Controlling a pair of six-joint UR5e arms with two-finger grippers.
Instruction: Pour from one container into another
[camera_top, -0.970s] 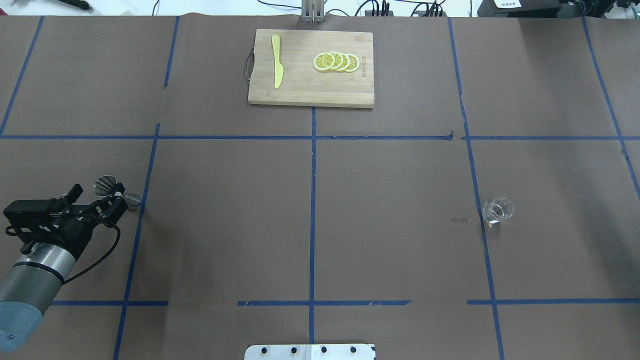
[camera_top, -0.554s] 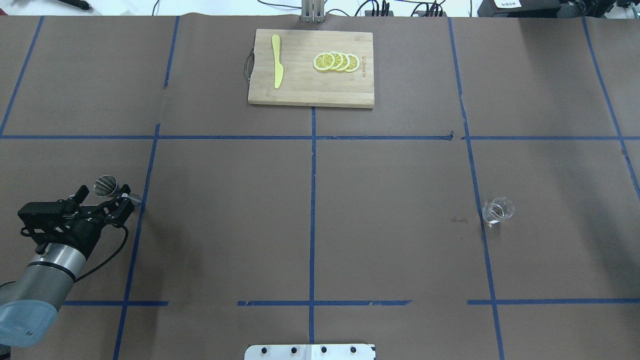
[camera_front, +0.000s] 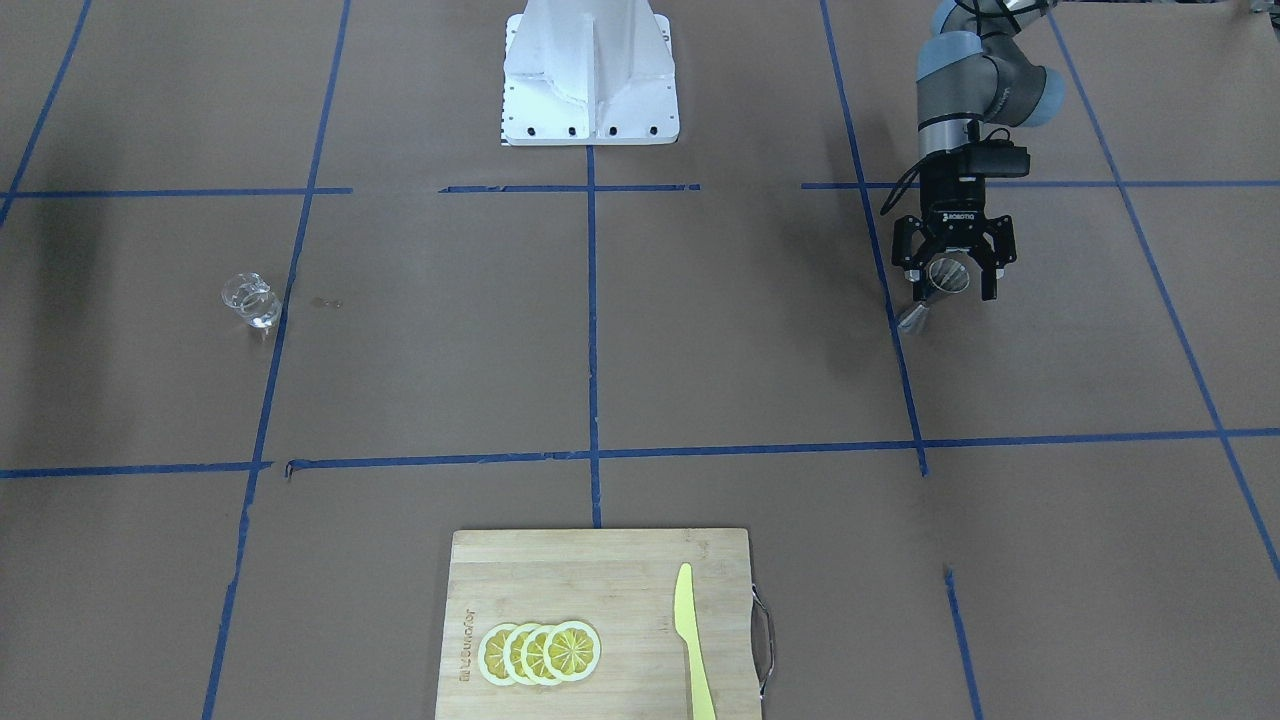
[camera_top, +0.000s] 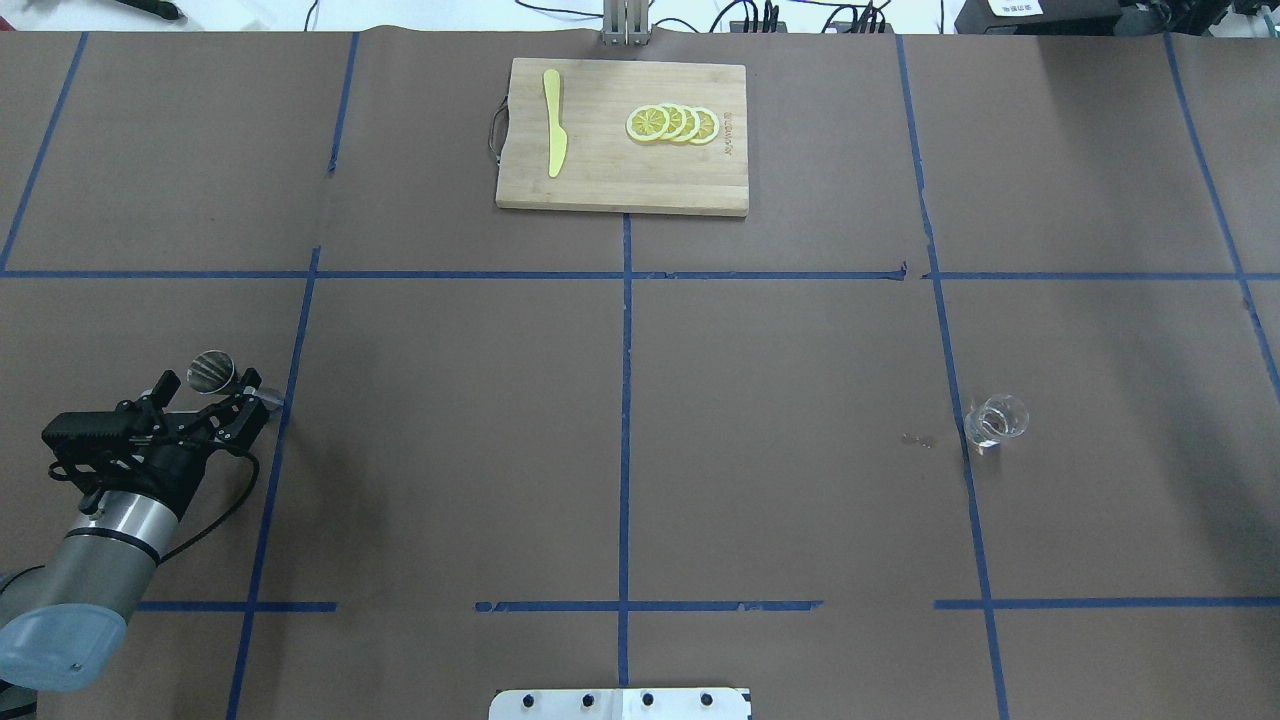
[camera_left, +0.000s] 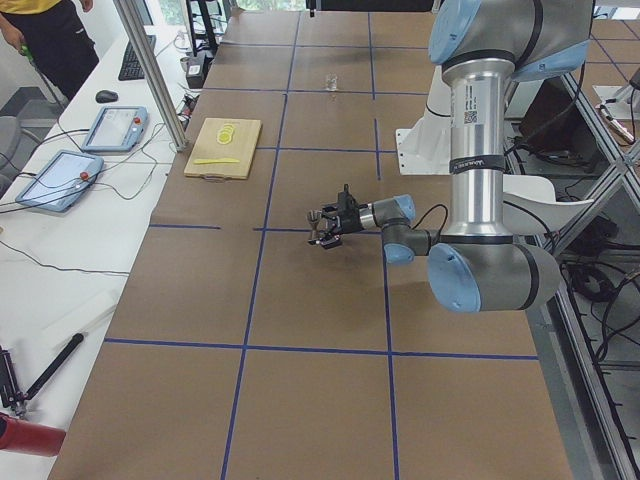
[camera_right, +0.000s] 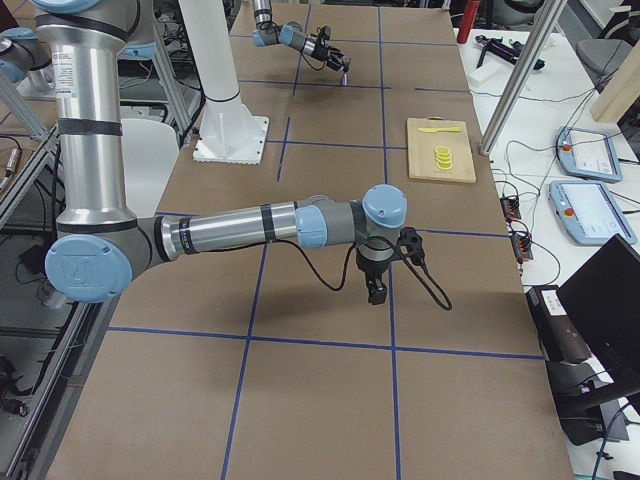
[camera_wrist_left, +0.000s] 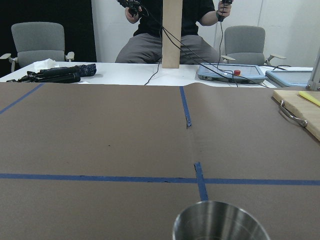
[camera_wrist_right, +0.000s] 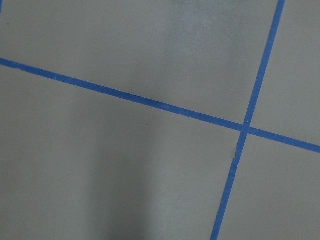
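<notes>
2 task things sit far apart in the front-facing view: the small clear glass cup with a spout (camera_front: 249, 301) stands alone at the left, while the left gripper (camera_front: 952, 283) at the right is open around the silvery metal hourglass jigger (camera_front: 935, 289), which is tilted. Overhead, the jigger (camera_top: 222, 378) is at the table's left, the glass cup (camera_top: 996, 420) at its right. From the right side, the right gripper (camera_right: 377, 293) points down; whether it is open I cannot tell.

light: even, bright overhead | shadows: soft, faint | focus: sharp | glare: slight on metal jigger (camera_wrist_left: 220, 224)
</notes>
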